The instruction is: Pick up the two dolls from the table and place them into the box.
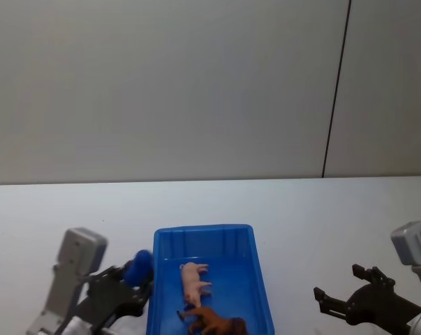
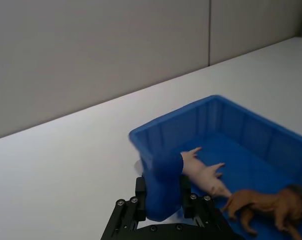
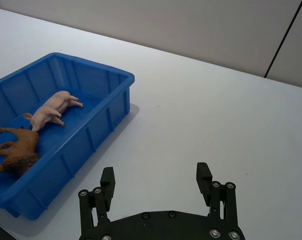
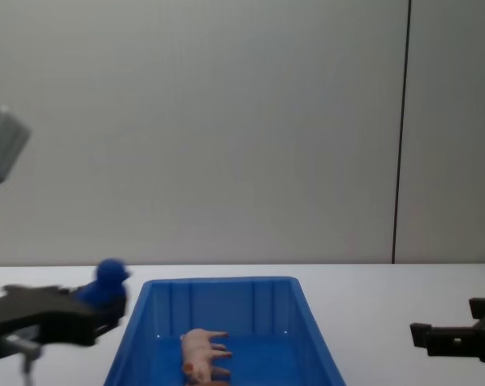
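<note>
2 dolls — pig (image 1: 193, 280), brown figure (image 1: 216, 322) — in 1 box (image 1: 259, 279).

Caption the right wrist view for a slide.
Pink pig and brown animal toy lie in the blue bin; right gripper open beside it.

Pink pig (image 1: 193, 281) and brown doll (image 1: 213, 322) inside blue box (image 1: 259, 272).

Nothing to read out here. I see no lettering, label, brand or number anywhere in my views.
</note>
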Robot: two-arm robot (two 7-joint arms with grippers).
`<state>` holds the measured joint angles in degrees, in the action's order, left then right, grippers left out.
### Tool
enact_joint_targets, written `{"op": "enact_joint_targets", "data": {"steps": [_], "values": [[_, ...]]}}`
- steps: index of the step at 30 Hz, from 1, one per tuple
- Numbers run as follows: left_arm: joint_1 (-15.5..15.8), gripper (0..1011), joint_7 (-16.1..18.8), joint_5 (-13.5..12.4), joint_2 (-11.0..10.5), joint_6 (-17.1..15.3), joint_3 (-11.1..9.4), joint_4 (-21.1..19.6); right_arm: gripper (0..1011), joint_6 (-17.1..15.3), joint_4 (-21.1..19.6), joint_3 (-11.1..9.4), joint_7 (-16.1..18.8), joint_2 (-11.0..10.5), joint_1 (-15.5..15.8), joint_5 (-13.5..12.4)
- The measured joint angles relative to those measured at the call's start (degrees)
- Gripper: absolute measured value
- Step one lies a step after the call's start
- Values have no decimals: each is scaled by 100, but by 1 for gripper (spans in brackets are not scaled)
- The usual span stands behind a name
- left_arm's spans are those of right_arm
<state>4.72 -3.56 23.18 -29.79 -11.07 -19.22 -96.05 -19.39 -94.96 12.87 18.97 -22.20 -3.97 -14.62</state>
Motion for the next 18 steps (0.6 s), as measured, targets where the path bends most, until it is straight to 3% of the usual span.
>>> {"op": "enact_joint_targets", "data": {"steps": [3,14,15,18], "values": [[157,374,-184,-119,186,25,-83,67,1001,0,0,0,0,0,0,0],[618,705,-755,-403,800,78,-382,447,1001,0,0,0,0,0,0,0],[638,773,-785,-409,829,84,-395,470,1001,0,0,0,0,0,0,0],[684,829,-872,-414,899,107,-428,531,1001,0,0,0,0,0,0,0]]}}
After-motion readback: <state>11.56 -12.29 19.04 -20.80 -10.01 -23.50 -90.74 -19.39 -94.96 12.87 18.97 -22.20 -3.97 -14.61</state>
